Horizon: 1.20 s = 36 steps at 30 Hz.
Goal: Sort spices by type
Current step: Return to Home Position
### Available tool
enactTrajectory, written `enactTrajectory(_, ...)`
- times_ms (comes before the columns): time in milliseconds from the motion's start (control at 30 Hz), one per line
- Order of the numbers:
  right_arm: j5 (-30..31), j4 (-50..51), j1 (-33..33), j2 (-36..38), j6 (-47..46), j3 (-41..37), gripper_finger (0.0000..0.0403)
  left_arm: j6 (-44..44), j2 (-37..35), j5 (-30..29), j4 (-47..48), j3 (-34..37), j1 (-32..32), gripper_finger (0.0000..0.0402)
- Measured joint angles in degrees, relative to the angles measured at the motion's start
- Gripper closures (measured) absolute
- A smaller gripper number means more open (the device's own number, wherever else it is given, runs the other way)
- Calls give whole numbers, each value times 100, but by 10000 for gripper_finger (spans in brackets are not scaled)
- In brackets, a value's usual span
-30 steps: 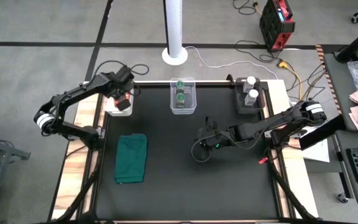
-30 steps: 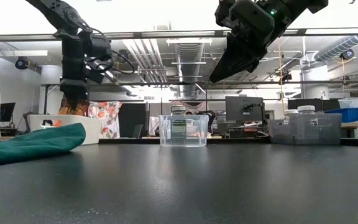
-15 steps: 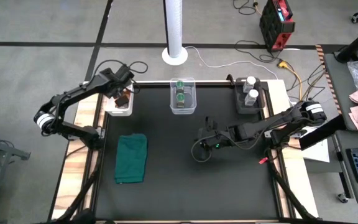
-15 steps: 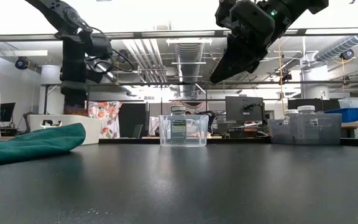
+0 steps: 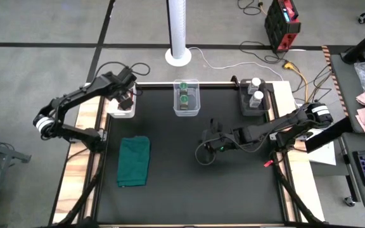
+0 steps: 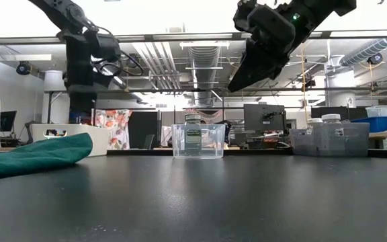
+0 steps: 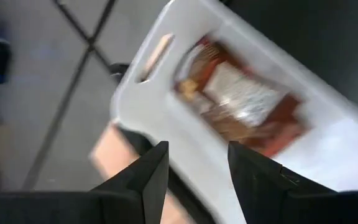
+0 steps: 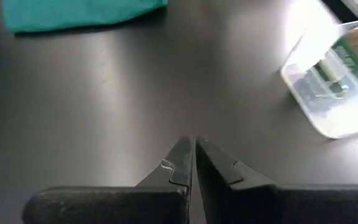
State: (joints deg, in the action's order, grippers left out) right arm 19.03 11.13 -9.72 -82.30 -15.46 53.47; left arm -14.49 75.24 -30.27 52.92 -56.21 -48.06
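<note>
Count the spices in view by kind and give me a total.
Green-lidded jars: 2, in the clear bin.
White-lidded jars: 2, in the grey bin.
Orange-brown packets: 1 sure, in the white bin; cannot tell whether a second lies with it, and the left gripper covers that bin from above.
Total: 5 sure.

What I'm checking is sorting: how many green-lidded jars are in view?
2. One green-lidded clear jar stands at the far end of the clear plastic box, the other just in front of it.

Green-lidded jars [image 5: 184, 99], white-lidded jars [image 5: 256, 96], packets [image 7: 241, 109]: well apart
</note>
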Motion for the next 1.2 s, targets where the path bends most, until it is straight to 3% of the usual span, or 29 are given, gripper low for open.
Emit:
enactTrajectory(200,84,-782,0,0,646,-121,390,855,-520,1179,-162,5,647,252)
enactTrajectory(400,-449,-2202,0,1,1814,-499,390,920,-1337,2093,-1783,433,2376,252)
enactTrajectory(600,-467,-2468,2,96,2338,-702,390,499,-2265,1988,-3742,1502,4453,252)
enactTrajectory(733,-642,-2689,17,421,2521,-923,390,255,-2984,941,-4592,2270,5330,255)
enactTrajectory(800,-824,-2754,45,662,2562,-1042,390,215,-3366,736,-4772,2586,5505,260)
enactTrajectory(900,-1136,-3072,123,1051,2694,-1306,390,227,-3955,997,-4917,2951,5527,270)
enactTrajectory(1200,-2425,-4066,856,2014,2863,-2223,390,-131,-5114,1159,-5528,3816,5165,307)
